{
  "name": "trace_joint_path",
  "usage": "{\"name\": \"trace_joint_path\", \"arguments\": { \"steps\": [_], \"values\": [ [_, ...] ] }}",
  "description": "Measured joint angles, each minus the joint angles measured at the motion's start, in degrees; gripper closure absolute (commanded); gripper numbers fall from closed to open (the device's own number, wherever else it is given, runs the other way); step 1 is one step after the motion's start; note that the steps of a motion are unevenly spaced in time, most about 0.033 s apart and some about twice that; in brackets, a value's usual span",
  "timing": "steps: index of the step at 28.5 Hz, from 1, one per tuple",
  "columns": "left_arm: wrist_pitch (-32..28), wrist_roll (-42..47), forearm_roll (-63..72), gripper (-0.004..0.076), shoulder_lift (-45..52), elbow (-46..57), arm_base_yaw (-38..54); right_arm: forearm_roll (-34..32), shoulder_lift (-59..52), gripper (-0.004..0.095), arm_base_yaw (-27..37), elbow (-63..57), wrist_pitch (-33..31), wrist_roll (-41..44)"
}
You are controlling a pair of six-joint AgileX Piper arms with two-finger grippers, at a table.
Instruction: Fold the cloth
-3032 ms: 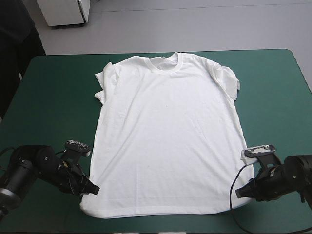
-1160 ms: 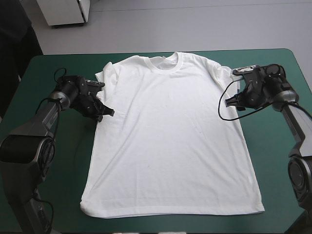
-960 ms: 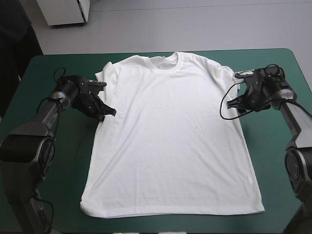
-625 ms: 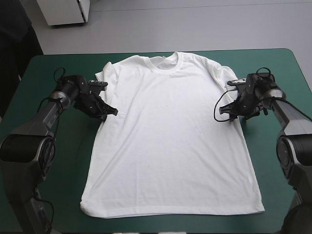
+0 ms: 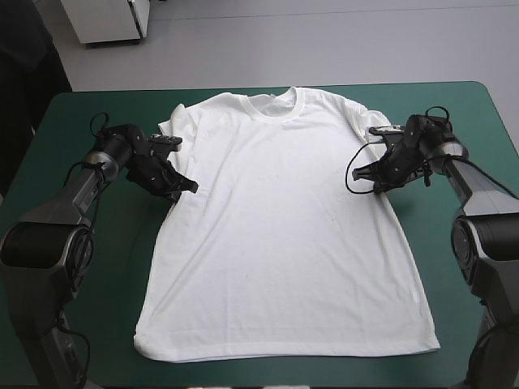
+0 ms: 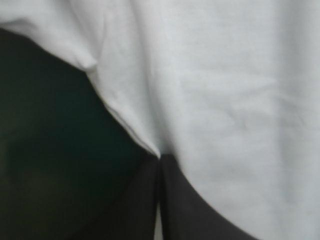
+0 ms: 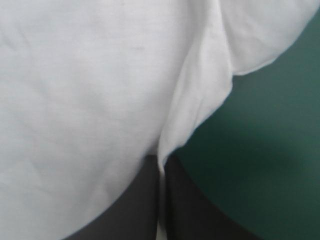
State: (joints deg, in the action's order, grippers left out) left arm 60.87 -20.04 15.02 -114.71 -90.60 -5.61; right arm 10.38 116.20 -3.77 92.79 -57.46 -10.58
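High view: T-shirt [image 5: 280, 227] flat on teal-green table [image 5: 105, 308].

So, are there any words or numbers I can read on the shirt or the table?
None can be read.
The T-shirt is plain white in every view, with no print or label showing.
The teal-green cover has no writing on it.
The left tool and right tool are mostly black, with small yellow labels but no readable words.
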Motion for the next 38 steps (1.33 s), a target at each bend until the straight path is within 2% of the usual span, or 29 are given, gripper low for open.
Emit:
{"name": "trace_joint_path", "arguments": {
  "steps": [5,13,23,26,29,38],
  "values": [
    [7.93,-0.15,-0.43,0.0746,2.22,-5.64,-0.38,1.42,0.01,0.0921,0.01,5.35,-5.27,-0.06],
    [9.88,-0.15,-3.51,0.0746,14.31,-14.35,-0.45,2.57,-9.54,0.0921,3.22,14.75,-9.14,0.84],
    [11.27,-0.15,-4.81,0.0746,29.69,-18.35,-0.45,3.30,-26.10,0.0921,3.72,16.72,-9.46,1.00],
    [8.36,-0.15,-4.81,0.0746,33.86,-19.27,-0.45,3.74,-30.97,0.0921,3.72,16.81,-7.85,1.00],
    [1.94,-0.18,-4.81,0.0746,36.48,-19.75,-0.45,4.40,-34.24,0.0921,3.72,16.98,-3.60,1.00],
    [-14.63,-0.39,-4.81,0.0745,34.40,-19.95,-0.45,4.86,-33.81,0.0921,3.72,17.04,14.42,1.00]
  ]
}}
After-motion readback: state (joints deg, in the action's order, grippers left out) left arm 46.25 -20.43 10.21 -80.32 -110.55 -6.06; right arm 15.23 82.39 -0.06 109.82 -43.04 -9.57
